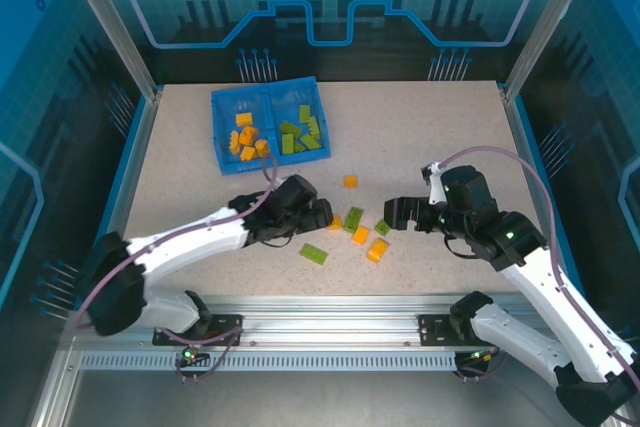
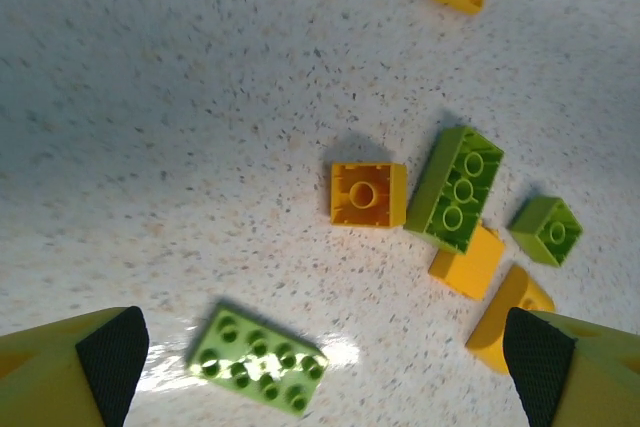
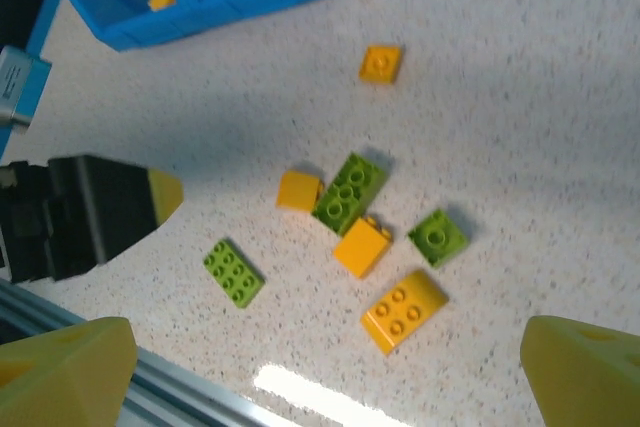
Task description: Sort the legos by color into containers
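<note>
Top external, op 1: where do we find the legos (image 1: 353, 218)?
Op 2: Loose cluster at 5 o'clock from the tray (image 1: 218, 133) — orange ones in its 9 o'clock compartment, green in the 3 o'clock one. We log left gripper (image 1: 325, 215) and right gripper (image 1: 392, 215) spread wide, empty.

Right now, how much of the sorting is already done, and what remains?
Partly done. The tray holds orange legos in its left compartment and green legos in its right. Nothing is in hand: the left gripper and the right gripper are both open and empty. Seven bricks are left loose on the table: four orange bricks and three green bricks.
</note>
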You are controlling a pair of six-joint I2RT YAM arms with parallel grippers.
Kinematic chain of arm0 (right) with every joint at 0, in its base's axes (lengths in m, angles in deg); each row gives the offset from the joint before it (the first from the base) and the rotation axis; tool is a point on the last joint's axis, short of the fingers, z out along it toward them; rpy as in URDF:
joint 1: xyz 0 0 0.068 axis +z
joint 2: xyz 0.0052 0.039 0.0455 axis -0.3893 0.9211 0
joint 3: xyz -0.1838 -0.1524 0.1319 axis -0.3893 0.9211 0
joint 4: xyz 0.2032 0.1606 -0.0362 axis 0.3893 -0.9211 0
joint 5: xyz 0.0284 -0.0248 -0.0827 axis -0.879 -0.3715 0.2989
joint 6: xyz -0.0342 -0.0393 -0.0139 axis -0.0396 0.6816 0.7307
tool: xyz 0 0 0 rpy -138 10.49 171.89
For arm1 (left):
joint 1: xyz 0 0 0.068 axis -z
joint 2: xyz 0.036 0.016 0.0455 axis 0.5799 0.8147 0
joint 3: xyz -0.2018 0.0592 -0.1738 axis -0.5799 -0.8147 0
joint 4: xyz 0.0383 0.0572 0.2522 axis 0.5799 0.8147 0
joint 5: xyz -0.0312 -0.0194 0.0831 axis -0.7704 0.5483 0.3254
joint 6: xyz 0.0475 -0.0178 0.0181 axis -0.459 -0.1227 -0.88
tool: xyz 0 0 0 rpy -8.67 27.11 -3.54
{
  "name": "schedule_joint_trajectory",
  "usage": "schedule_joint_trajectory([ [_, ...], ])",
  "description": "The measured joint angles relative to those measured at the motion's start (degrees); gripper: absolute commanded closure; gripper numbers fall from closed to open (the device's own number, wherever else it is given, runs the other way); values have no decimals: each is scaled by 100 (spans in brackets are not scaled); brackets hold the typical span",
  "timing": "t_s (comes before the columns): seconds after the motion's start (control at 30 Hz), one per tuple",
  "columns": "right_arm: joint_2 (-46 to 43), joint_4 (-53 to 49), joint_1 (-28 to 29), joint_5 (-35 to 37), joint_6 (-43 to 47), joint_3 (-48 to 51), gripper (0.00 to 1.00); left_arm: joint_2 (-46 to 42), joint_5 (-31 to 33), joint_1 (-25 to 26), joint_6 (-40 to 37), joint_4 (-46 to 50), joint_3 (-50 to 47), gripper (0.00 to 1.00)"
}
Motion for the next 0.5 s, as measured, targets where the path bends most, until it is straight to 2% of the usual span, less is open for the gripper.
schedule_joint_trajectory([
  [0.13,-20,-103,-11,-24,-149,90,0,841,-70,13,481,-24,470,9],
  [0.5,-74,-260,-20,39,-142,24,0,2479,-151,13,586,-9,1349,28],
])
